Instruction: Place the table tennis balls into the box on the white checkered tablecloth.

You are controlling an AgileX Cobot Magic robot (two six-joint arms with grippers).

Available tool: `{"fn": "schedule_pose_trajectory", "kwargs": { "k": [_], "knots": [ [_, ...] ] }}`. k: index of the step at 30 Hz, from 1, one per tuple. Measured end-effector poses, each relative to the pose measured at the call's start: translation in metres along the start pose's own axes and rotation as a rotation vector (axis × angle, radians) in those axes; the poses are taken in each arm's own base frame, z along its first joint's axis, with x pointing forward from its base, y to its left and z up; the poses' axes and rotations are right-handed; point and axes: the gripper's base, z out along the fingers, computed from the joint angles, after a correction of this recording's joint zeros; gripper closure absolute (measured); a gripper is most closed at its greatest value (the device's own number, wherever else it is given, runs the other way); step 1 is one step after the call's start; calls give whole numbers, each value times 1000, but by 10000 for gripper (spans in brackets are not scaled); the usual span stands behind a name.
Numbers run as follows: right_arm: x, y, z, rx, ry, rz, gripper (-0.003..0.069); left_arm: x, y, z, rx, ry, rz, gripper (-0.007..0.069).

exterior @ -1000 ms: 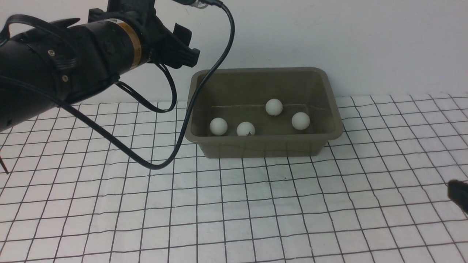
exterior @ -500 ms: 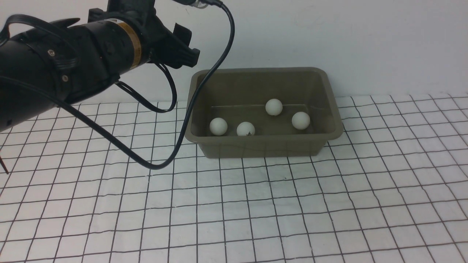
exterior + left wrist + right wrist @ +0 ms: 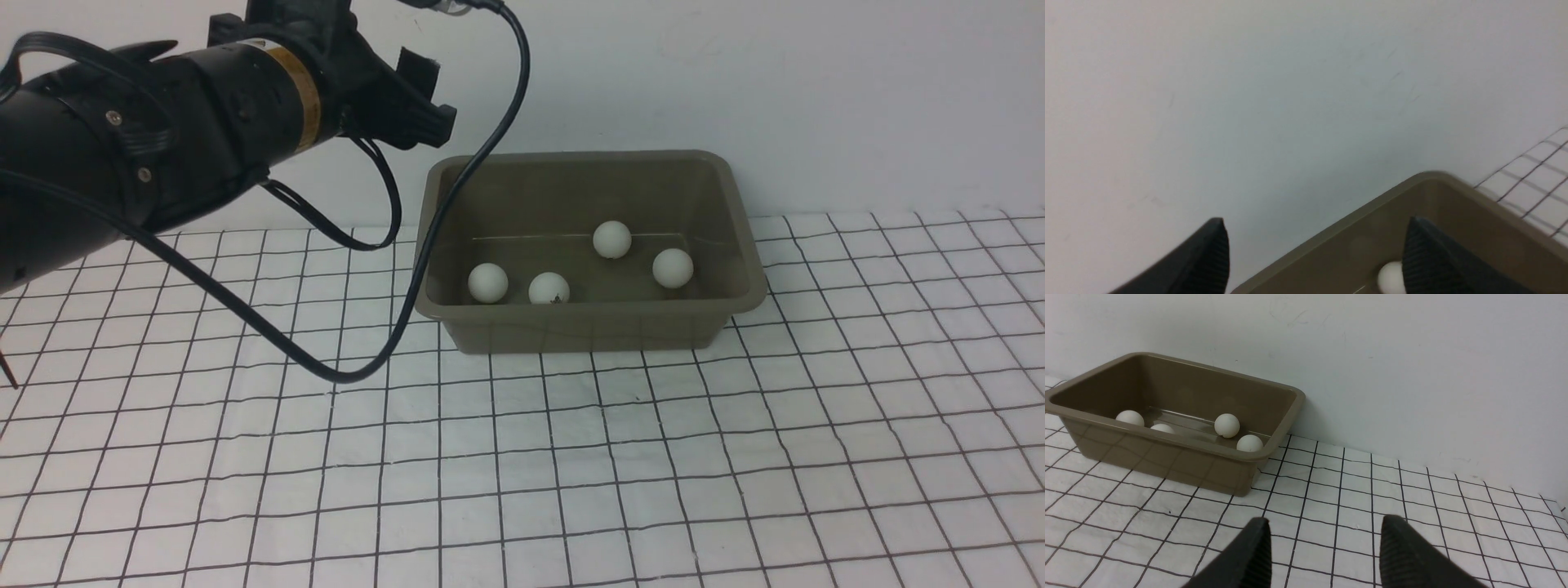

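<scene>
Table tennis balls [image 3: 612, 239], four small plain white matte ones, all lie inside the rectangular olive-grey plastic box [image 3: 584, 333], resting on its floor. Two sit by the front wall toward the left end, near each other but apart; the righthand one of that pair shows a small dark mark. One lies further back near the middle, and the last is to its right, nearer the right wall. I see none of them touching. The box stands on the white checkered tablecloth [image 3: 571, 457] covering the surface, its back edge close to the plain white wall [image 3: 775, 82]. The cloth is slightly wrinkled. My black left arm [image 3: 122, 163] hangs raised beside the box's left end; its black cable [image 3: 349, 379] loops down past the box's left corner to the cloth. The left pincer [image 3: 1316, 222] is spread wide and empty, up over a box corner. The right pincer [image 3: 1326, 520] is high over the cloth, apart from the box on its right, tips parted, gripping nothing.
</scene>
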Motion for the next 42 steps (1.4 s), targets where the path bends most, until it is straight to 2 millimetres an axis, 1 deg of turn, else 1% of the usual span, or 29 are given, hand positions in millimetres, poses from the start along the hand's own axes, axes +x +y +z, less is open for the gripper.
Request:
{"fn": "schedule_pose_trajectory", "kwargs": {
  "k": [7, 19, 23, 26, 28, 32, 33, 34, 35, 36, 37, 38, 40, 42],
  "knots": [
    [0, 0, 0, 0, 0, 0, 321, -6, -10, 0, 111, -76, 12, 114],
    [0, 0, 0, -1, 2, 0, 321, 6, -15, 13, 157, -60, 10, 114],
    [0, 0, 0, -1, 2, 0, 321, 7, -15, 13, 159, -54, -37, 114],
    [0, 0, 0, -1, 2, 0, 321, 2, -15, 9, 160, -61, -90, 114],
    [0, 0, 0, -1, 2, 0, 321, -8, -14, -2, 163, -81, -122, 114],
    [0, 0, 0, -1, 2, 0, 321, -36, -14, -33, 168, -152, -106, 114],
    [0, 0, 0, -2, 5, 0, 321, -47, -14, -48, 173, -182, -95, 114],
    [1, 0, 0, -3, 7, 0, 321, -55, -15, -59, 179, -203, -83, 114],
    [1, 0, 0, -5, 10, 0, 321, -59, -15, -65, 184, -214, -66, 114],
    [1, 1, 0, -6, 14, 0, 321, -67, -16, -79, 188, -240, -48, 114],
    [2, 1, 0, -10, 21, 0, 321, -72, -17, -88, 189, -252, -30, 114],
    [2, 1, 0, -10, 21, 0, 321, -73, -17, -89, 189, -255, -20, 114],
    [3, 1, 0, -13, 28, 0, 321, -80, -18, -104, 190, -272, 14, 114],
    [3, 1, 0, -15, 33, 0, 321, -84, -19, -114, 193, -279, 49, 114]
  ]
}}
